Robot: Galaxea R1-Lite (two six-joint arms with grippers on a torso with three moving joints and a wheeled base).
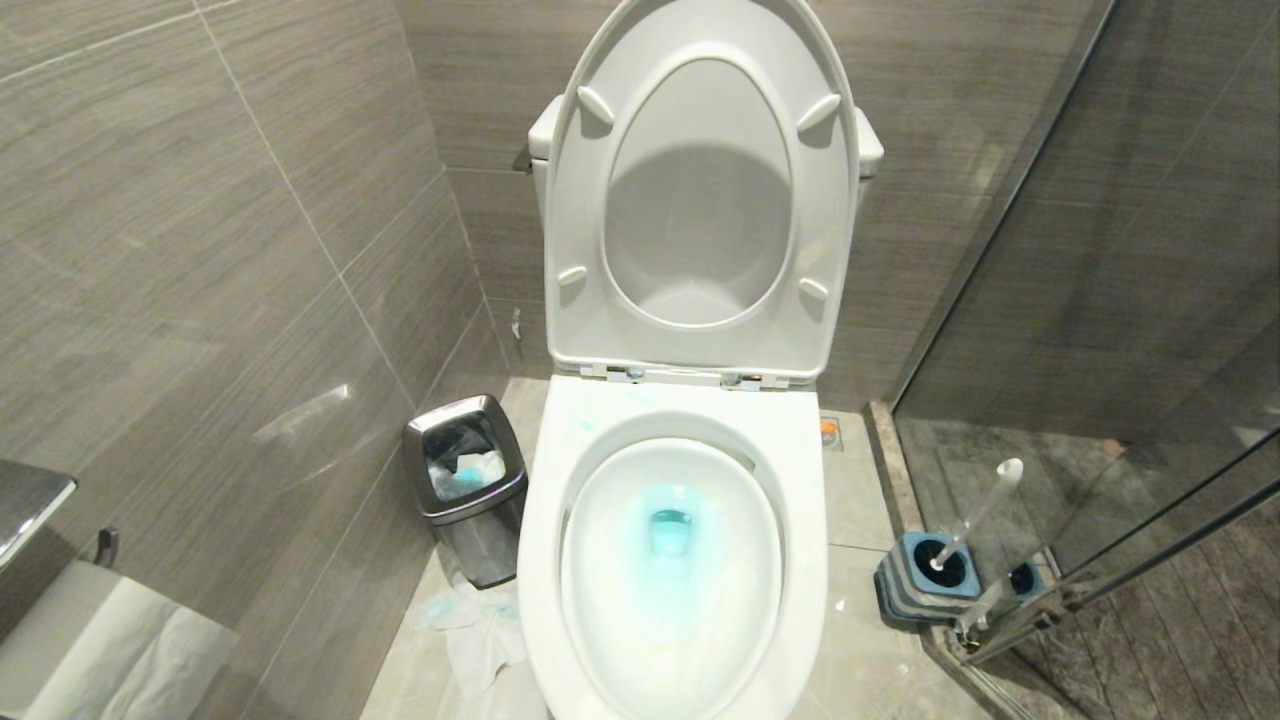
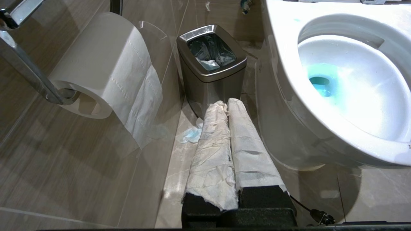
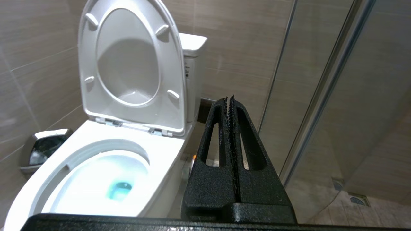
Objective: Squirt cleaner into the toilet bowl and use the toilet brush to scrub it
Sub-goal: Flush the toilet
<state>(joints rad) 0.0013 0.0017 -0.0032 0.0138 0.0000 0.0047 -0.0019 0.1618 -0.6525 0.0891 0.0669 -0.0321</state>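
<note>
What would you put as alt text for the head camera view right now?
A white toilet bowl with seat and lid raised holds turquoise cleaner in its water. The toilet brush stands in its blue-and-grey holder on the right; a steel waste bin sits on the left. Neither gripper shows.

Above bowl: the toilet bowl (image 1: 672, 575) lies open from above, seat and lid (image 1: 700, 190) raised at the far side.
Left gap: narrow; steel bin (image 1: 467, 485) and crumpled paper (image 1: 470, 635) fill it.
Right gap: brush holder (image 1: 925, 578) with leaning toilet brush (image 1: 975, 525), tight against the glass partition (image 1: 1100, 300).
</note>
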